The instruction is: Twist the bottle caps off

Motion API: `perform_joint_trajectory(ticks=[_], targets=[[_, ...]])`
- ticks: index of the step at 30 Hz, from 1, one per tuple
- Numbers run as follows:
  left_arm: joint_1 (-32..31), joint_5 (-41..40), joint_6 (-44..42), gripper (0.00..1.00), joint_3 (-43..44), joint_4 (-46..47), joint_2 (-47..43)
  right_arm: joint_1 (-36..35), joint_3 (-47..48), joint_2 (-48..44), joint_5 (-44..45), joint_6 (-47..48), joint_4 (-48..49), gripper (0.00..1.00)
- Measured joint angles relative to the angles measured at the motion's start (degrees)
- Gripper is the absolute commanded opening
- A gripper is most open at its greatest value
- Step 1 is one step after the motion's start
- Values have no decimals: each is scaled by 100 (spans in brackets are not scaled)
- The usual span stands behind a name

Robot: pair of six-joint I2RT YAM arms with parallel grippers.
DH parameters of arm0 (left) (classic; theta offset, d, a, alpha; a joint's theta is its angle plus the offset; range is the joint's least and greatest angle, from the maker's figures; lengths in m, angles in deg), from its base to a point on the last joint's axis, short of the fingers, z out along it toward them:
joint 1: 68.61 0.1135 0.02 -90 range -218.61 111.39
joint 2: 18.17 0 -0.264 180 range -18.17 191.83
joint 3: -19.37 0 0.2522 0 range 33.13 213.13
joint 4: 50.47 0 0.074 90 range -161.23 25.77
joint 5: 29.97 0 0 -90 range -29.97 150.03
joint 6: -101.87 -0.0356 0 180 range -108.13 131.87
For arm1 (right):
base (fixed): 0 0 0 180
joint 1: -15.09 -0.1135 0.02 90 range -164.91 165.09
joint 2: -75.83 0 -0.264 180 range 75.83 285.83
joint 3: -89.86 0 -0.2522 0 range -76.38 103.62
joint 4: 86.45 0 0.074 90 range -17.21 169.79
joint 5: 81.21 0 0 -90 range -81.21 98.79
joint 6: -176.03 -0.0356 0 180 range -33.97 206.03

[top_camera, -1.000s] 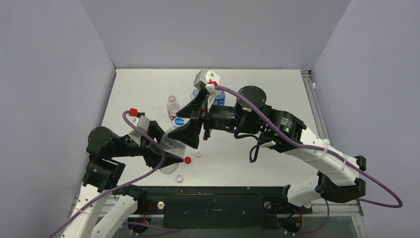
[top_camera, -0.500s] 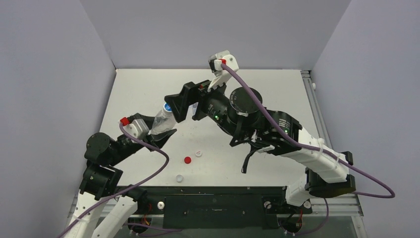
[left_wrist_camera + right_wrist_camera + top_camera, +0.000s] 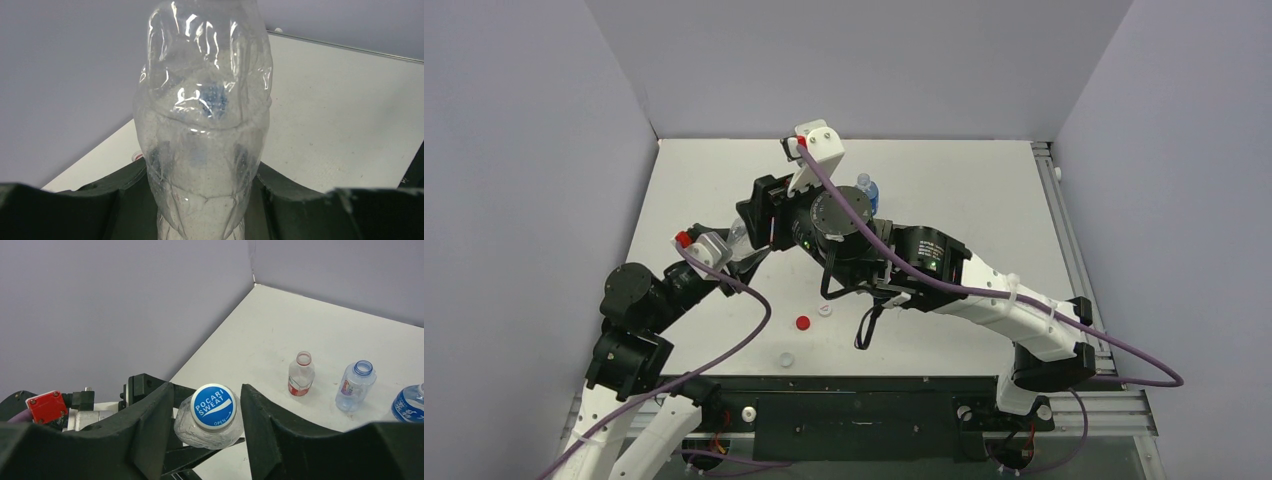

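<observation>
My left gripper (image 3: 742, 258) is shut on a clear, label-free bottle (image 3: 202, 150) and holds it tilted above the table's left side. The bottle's blue cap (image 3: 214, 407), printed POCARI SWEAT, sits on its neck. My right gripper (image 3: 207, 407) is open, with a finger on each side of the blue cap and a small gap on both sides. In the top view the right gripper (image 3: 759, 213) covers the bottle's top. A red cap (image 3: 802, 323), a white cap (image 3: 825, 310) and a clear cap (image 3: 786, 359) lie loose on the table.
Three open bottles stand on the white table (image 3: 964, 180): a red-labelled one (image 3: 300, 373), a pale-blue one (image 3: 354, 385) and a blue-labelled one (image 3: 409, 405). Grey walls enclose the left, back and right sides. The right arm stretches across the table's middle.
The left gripper moved the bottle toward the back of the table. The right gripper followed it and now has its fingers on either side of the blue cap.
</observation>
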Motion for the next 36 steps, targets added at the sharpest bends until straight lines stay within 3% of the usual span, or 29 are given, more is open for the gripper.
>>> perform_joint_trajectory(ticks=[4,10,12,17,19,24,31,36], targets=[[0,-4,7,4,0,-2,4,0,15,-2,39,2,11,35],[0,35,116,4,11,-2,26,50,160,0,-22,55,-210,37],[0,72,166,4,31,-7,66,90,212,0,-98,83,-295,32],[2,240,341,4,109,-116,153,166,201,-31,-278,236,-424,6],[4,424,450,4,153,-179,199,201,103,-133,-452,367,-448,0],[4,1412,938,6,260,-212,291,247,-317,-649,-1113,870,-466,0],[4,3104,2100,8,271,55,310,815,-920,-1624,-3095,1451,-328,0],[4,3633,2542,9,273,205,341,1259,-1377,-2282,-3963,1449,13,0]])
